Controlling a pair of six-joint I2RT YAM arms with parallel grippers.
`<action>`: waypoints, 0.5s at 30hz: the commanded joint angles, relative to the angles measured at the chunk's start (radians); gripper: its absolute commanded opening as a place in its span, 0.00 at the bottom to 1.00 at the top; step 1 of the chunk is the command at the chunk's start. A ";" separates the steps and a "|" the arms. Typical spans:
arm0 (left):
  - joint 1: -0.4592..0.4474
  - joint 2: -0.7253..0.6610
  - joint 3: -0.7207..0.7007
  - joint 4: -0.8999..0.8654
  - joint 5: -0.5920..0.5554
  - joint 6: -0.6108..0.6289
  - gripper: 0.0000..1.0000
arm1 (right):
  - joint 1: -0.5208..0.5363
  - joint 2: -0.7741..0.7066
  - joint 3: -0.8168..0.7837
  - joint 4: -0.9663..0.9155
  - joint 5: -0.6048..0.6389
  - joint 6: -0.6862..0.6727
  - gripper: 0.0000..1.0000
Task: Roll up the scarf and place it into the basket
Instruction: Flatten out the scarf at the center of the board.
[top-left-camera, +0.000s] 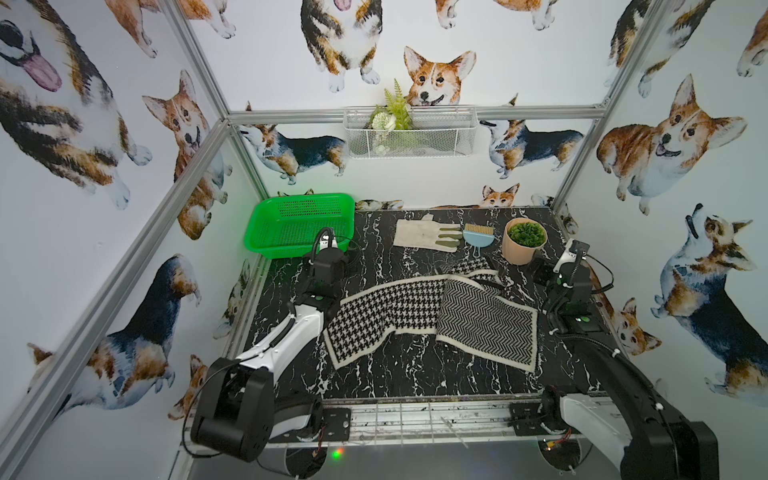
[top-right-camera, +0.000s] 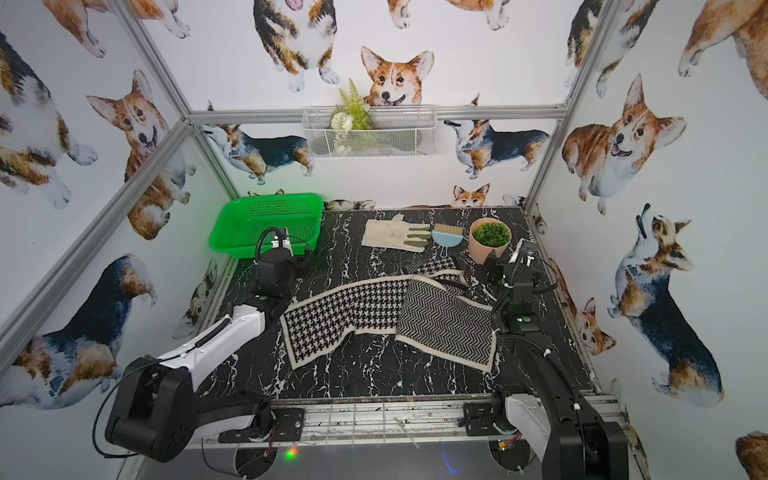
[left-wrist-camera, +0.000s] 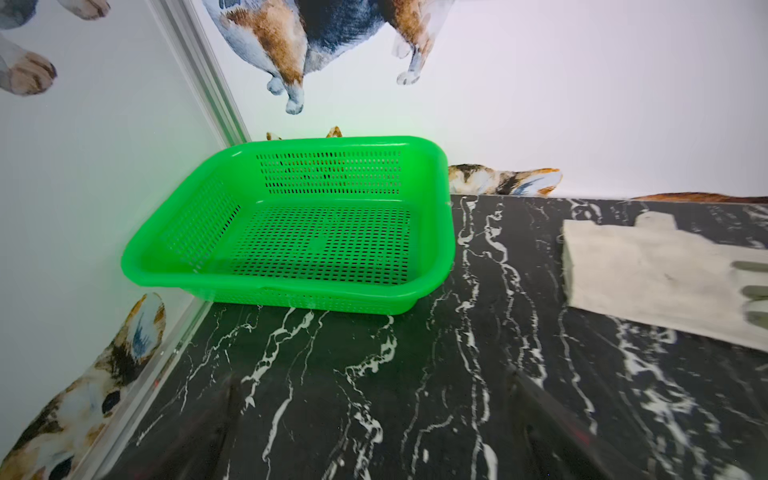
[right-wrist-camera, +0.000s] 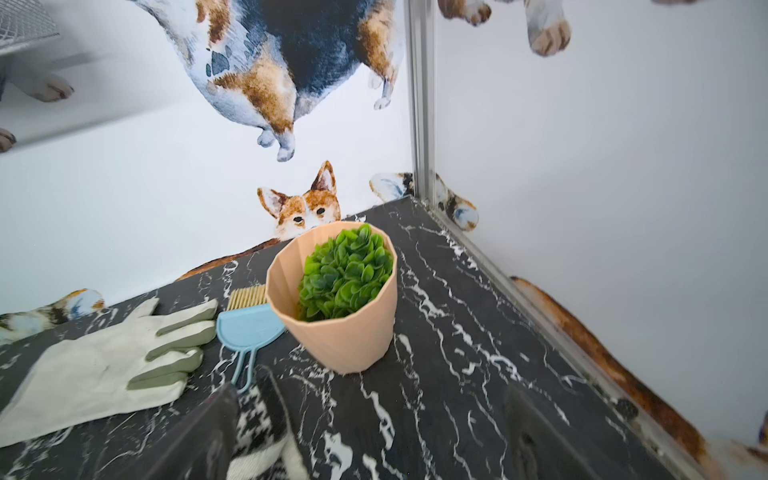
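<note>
You had the scarf (top-left-camera: 432, 320) lying unrolled apart from the basket (top-left-camera: 291, 226), your left gripper (left-wrist-camera: 374, 436) just beside it, your right gripper (right-wrist-camera: 370, 399) close to it, both with jaws apart and empty.

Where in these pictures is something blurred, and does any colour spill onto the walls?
In the left wrist view the left pincer is blurred near the lens, while the basket is sharp and throws a green glow on the white wall; in the right wrist view the right pincer is equally blurred, the pot crisp; in both top views the same glow shows.
</note>
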 joint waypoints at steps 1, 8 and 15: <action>-0.062 -0.068 0.096 -0.519 -0.022 -0.312 1.00 | 0.003 -0.083 -0.015 -0.406 -0.028 0.221 1.00; -0.082 -0.182 0.039 -0.902 0.061 -0.719 1.00 | 0.008 -0.154 -0.039 -0.669 -0.143 0.361 1.00; -0.064 -0.235 -0.141 -0.927 0.178 -0.816 1.00 | 0.008 -0.097 -0.065 -0.731 -0.230 0.431 1.00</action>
